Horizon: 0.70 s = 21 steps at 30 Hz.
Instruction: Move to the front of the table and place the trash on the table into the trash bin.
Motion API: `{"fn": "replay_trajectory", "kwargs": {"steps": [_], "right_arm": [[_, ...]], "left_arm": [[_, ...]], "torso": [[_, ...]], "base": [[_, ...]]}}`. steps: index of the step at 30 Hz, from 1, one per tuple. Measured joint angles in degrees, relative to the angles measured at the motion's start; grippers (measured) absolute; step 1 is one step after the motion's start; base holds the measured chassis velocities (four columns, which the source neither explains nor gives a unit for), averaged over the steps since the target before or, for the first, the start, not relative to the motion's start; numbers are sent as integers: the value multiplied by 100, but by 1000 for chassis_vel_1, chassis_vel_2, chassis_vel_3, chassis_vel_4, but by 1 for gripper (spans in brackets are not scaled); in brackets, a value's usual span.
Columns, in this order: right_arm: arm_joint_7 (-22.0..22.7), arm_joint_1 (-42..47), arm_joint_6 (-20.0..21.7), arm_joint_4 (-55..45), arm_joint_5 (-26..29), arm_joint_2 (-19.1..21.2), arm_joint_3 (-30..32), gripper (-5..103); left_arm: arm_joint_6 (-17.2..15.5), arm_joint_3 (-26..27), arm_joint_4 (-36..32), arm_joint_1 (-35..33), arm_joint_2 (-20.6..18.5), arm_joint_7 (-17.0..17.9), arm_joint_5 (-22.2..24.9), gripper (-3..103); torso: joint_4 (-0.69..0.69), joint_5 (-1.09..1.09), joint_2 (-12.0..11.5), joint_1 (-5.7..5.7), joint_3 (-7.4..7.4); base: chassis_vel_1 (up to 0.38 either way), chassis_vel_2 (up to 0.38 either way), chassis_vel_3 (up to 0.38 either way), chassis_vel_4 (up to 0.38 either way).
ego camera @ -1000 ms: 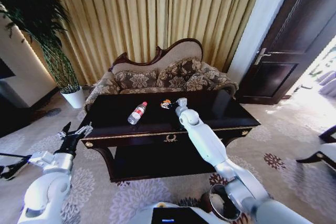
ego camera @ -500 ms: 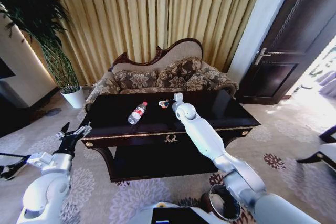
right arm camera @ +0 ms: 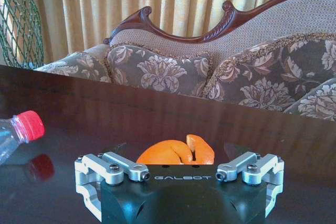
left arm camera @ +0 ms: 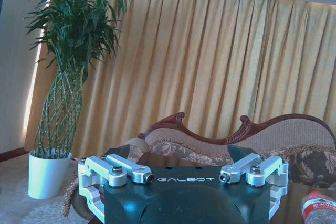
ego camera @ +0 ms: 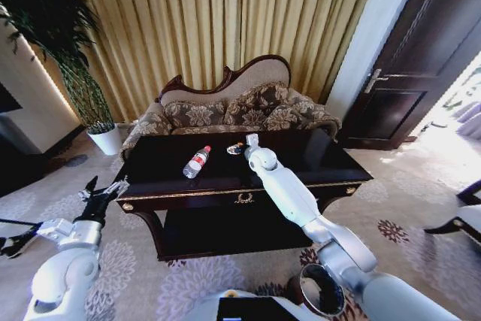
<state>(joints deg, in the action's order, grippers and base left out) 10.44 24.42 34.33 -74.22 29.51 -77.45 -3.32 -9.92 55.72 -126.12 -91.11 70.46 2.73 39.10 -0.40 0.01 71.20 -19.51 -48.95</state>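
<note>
**Right arm reaching the orange scrap at the table's back edge**

The robot stood at the front of the table (ego camera: 316,157), facing the sofa (ego camera: 233,110) behind it. Its right arm was stretched over the top, with the right gripper (ego camera: 246,143) set low near the back edge, about midway along. In the right wrist view the jaws stood wide apart, one on each side of the orange piece (right arm camera: 178,151), which lay on the dark surface just ahead of the gripper body. I judged the wide spread was meant to take the piece between the fingers; whether either finger touched it could not be told. Nothing was held.

The bottle (ego camera: 197,162) lay on its side left of the orange piece, apart from it, with its red cap toward the back edge. It was out of the gripper's line, so the approach looked clear.

The left gripper (ego camera: 103,195) hung off the table's left front corner, above the carpet, with its fingers open and empty. It appeared parked out of the way.

The bin (ego camera: 322,291) stood on the floor on the robot's right, close to the base and partly hidden by the right arm. That position suited a drop by the same arm.

No trash had yet been lifted, by my reckoning.
</note>
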Motion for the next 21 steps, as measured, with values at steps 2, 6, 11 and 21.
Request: {"fn": "replay_trajectory", "kwargs": {"steps": [2,6,11,21], "right_arm": [[-6,13,-7,0,-13,7,2,102],[-29,52,-23,0,-50,14,5,98],[-84,95,-40,7,-113,13,5,86],[-197,130,-60,2,-217,27,17,56]], "left_arm": [[3,-8,10,4,2,-2,-1,100],[8,-16,20,9,8,-4,-4,100],[14,-15,34,15,8,-2,-5,100],[28,-5,41,20,7,4,-5,100]], "torso": [[0,0,0,0,0],[0,0,0,0,0],[0,0,0,0,0],[0,0,0,0,0]], "base": [[0,0,0,0],[0,0,0,0],[0,0,0,0],[0,0,0,0]]}}
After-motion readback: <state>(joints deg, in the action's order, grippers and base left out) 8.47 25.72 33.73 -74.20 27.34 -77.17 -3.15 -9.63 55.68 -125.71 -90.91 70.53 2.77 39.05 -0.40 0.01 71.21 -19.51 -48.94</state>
